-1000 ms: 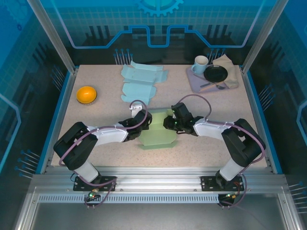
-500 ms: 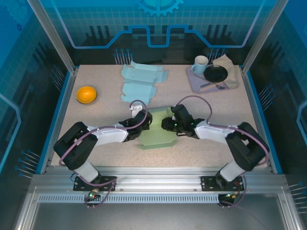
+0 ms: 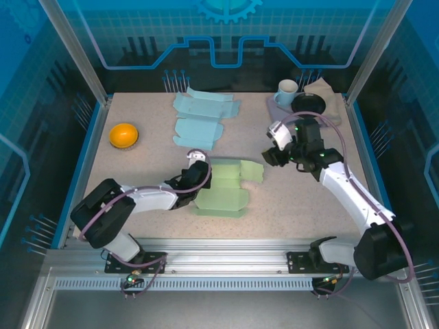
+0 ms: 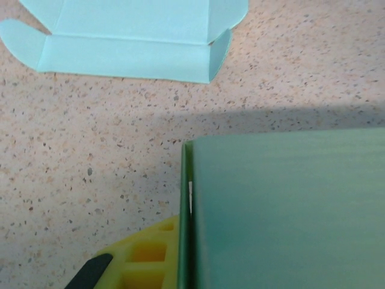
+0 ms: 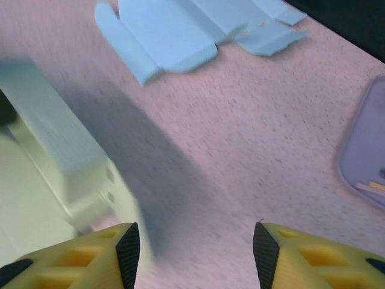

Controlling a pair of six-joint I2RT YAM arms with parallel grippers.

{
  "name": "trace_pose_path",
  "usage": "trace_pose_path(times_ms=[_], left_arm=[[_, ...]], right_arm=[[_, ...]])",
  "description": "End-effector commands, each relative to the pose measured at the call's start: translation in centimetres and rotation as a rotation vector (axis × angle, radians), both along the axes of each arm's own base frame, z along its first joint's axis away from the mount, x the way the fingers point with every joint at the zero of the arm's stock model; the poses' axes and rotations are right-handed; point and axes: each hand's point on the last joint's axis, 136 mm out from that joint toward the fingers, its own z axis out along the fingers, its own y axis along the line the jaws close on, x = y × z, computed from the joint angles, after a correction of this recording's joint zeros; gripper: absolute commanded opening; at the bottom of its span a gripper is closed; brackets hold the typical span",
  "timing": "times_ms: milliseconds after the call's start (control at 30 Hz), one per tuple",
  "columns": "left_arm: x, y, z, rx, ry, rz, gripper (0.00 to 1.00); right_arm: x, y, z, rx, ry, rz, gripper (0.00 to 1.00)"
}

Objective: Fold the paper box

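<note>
Holding the green paper box (image 3: 226, 195) is the left gripper (image 3: 199, 180), jaws pinched tight on the box's left wall. In the left wrist view one yellow finger (image 4: 144, 264) sits right vs. that wall. The box is half made & sits near the middle of the table (image 3: 151, 157), a bit toward the near edge, w/ a flap lying out on its far right side. The right gripper (image 5: 196, 245) hangs over the table btw. the box & the purple tray (image 3: 278, 115), jaws apart, nothing in them.

What could go wrong: only one side of the box is held, so the thin walls may flop open or the box may tip & go flat. If the left gripper tugs, the paper could bend in the wrong spot or rip. If the right gripper comes in w/ jaws this wide, it could poke a wall & squash it. Swinging toward the far right corner, it could bump the mug (image 3: 287, 90) or black plate (image 3: 308, 105). The light blue flat boxes (image 3: 202, 116) by the far edge reach close to the green box, so they could get bumped.
</note>
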Motion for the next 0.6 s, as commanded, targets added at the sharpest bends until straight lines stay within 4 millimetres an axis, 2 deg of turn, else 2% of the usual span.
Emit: trace_pose_path(times_ms=[0,133,333,400,567], left_arm=[[0.6,-0.6,2.3,-0.020,-0.115,-0.069,0.00],[0.5,-1.0,2.4,-0.019,-0.154,-0.111,0.00],[0.6,-1.4,2.4,-0.024,-0.159,-0.132,0.00],[0.6,-1.5,2.5,-0.027,-0.157,-0.129,0.00],[0.7,-1.8,2.1,-0.034,-0.138,-0.132,0.00]], right_arm=[[-2.0,0.2,-2.6,-0.152,-0.147,0.375,0.56],[-1.8,-0.1,-6.7,-0.199,-0.073,0.446,0.56],[-2.9,2.1,-10.7,-0.244,0.013,0.558,0.55],[-3.3,3.0,-11.2,-0.240,0.026,0.583,0.55],[-3.6,5.2,-10.9,-0.159,0.013,0.592,0.55]])
